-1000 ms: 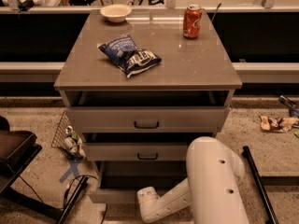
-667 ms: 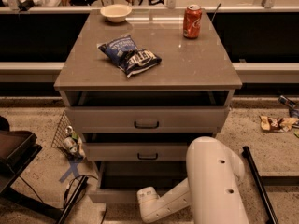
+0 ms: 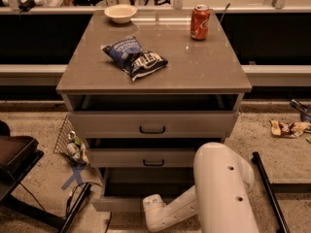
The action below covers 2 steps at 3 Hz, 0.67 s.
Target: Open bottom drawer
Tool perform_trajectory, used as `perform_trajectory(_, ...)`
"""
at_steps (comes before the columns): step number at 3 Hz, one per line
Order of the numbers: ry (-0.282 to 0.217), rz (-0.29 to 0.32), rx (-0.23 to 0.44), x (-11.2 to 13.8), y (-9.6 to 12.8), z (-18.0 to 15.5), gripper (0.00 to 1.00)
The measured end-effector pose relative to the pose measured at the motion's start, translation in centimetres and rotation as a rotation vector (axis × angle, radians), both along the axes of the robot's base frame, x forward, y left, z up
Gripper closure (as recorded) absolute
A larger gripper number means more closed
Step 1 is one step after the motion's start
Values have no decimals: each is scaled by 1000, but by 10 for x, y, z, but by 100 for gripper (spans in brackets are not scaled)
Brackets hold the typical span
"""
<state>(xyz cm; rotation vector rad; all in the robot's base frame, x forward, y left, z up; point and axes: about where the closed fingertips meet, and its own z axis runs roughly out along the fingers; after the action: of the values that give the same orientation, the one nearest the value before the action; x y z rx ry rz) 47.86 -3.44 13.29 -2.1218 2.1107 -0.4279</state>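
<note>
The grey cabinet has three drawers, all standing partly out. The bottom drawer sticks out furthest; its interior shows above its low front. Its handle is hidden behind my white arm. The arm reaches down and left across the drawer's front and ends in a wrist joint at the picture's lower edge. My gripper lies beyond that joint, out of view. The middle drawer and the top drawer each show a small black bar handle.
On the cabinet top lie a blue chip bag, a red soda can and a white bowl. A wire basket leans at the cabinet's left. A dark chair is at far left. A black bar and wrappers lie on the floor at right.
</note>
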Motion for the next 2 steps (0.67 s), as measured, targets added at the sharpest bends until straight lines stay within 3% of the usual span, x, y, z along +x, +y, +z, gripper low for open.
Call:
perform_trajectory(1,0,0,0,0,0,0,52)
perform_trajectory(2,-1,-1,-3,-1,-1,1,61)
